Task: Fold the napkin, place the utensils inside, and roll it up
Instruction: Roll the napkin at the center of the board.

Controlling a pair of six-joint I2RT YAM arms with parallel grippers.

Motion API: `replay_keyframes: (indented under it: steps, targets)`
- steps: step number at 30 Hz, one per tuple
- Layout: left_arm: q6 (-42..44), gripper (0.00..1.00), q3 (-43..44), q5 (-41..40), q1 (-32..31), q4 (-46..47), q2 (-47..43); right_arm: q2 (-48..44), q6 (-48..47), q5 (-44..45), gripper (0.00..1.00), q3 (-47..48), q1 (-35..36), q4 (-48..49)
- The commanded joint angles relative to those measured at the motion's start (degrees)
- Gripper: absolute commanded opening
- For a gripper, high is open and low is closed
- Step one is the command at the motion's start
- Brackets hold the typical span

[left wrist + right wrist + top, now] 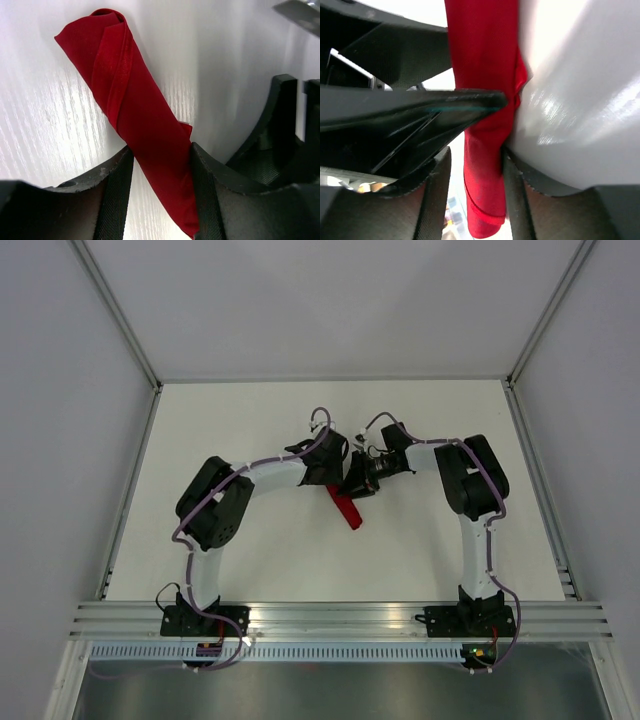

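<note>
1. Napkin (347, 508) of plain bright red thin cloth is already a tight, narrow roll, with an overlapped edge spiralling along its length. It lies near the middle of the flat white table (250, 420), and one end slants toward the table's near edge.
2. Judging by that shape, the folding and the rolling look done. No utensils show anywhere on the table. Whether they sit inside the roll cannot be told, because cloth covers everything.
3. No tray, box or other holder is in view on the table. The roll is the only thing that could hold anything, and its contents are hidden.
4. The left gripper (161, 150), over the table's middle, grasps the napkin around the middle of its length. Both black pads press against the sides of the cloth.
5. The right gripper (475, 155) straddles the same middle part from the opposite side, just beside the left one. One pad touches the cloth, while a bright gap shows at the other, so it looks released rather than clamped.
6. What seems left is for both arms to let go and draw clear of the table's middle. The risk there is that the roll springs loose.
</note>
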Motion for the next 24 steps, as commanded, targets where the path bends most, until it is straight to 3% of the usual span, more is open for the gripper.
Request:
replay_keyframes:
  steps: [1,24]
  targets:
    - [3.36,0.54,2.83,4.49,-0.12,-3.71,3.32,-2.32,-2.94,12.31,0.53,0.24,0.18,2.35]
    - [18.57,0.52,23.48,8.71,2.61,-19.36,13.34,-16.82,-11.82,17.23,0.56,-1.08,-0.44,-2.57]
